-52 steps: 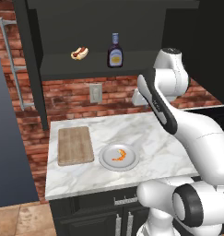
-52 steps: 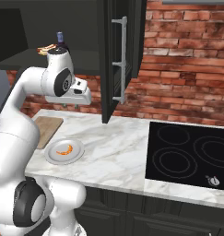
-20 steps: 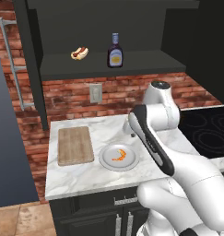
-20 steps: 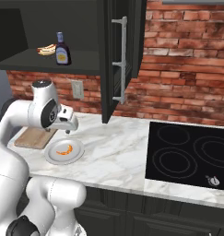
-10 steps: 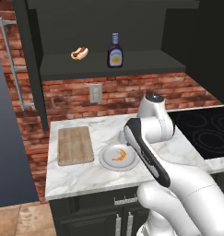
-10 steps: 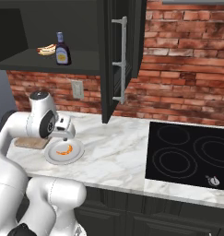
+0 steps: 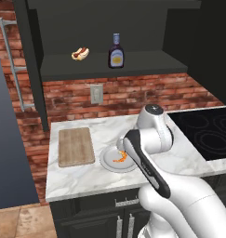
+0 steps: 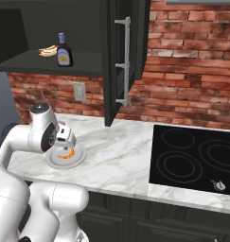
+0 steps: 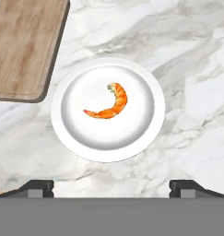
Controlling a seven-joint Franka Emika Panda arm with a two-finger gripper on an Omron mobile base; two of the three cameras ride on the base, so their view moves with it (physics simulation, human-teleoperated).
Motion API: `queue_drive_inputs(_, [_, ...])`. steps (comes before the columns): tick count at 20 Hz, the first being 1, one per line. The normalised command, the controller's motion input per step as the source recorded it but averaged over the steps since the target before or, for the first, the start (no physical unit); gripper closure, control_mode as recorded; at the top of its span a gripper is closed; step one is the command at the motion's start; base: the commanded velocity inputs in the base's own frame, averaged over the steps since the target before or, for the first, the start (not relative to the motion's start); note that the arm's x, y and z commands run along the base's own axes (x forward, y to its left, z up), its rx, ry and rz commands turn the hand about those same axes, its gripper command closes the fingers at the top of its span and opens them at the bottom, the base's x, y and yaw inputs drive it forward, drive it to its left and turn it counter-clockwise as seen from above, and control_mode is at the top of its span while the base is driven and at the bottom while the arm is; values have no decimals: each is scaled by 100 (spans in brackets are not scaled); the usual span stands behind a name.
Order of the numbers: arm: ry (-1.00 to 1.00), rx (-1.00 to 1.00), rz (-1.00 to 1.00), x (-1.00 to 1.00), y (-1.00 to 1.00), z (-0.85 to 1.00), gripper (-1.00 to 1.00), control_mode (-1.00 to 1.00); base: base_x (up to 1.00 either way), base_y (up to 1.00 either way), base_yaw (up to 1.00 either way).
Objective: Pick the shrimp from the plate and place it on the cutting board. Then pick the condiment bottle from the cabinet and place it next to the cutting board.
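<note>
The small orange shrimp point(image 9: 109, 103) lies curled in the middle of the round light plate point(image 9: 85, 133), directly below my gripper point(image 9: 111, 186). The jaws stand open, wide apart, with nothing between them. From the base, the shrimp point(image 7: 118, 159) and plate point(image 7: 107, 163) sit on the marble counter, partly behind my bent wrist. The wooden cutting board point(image 7: 76, 146) lies just left of the plate, close to its rim point(image 9: 21, 46). The dark condiment bottle point(image 7: 116, 52) stands upright on the shelf of the black cabinet point(image 7: 142, 65), high above the counter.
A hot dog point(image 7: 80, 53) lies on the shelf left of the bottle. The open cabinet door point(image 8: 123, 56) hangs over the counter to the right of my arm. A black stove top point(image 8: 197, 158) fills the right counter. An outlet point(image 7: 96, 94) sits on the brick wall.
My arm has swung down from near the cabinet shelf and now hovers low over the plate. The gripper has stayed open. The shrimp and bottle have not moved.
</note>
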Motion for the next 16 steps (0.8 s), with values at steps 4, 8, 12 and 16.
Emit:
queue_drive_inputs(4, [-5, 3, 0, 18, 7, -16, -100, -100, 0, 0, 0])
queue_drive_inputs(8, [-2, 0, -1, 17, 3, -7, -100, -100, 0, 0, 0])
queue_drive_inputs(12, [0, 0, -3, 14, 0, -1, -100, -100, 0, 0, 0])
queue_drive_inputs(16, [1, 0, -4, 13, 0, -1, -100, -100, 0, 0, 0])
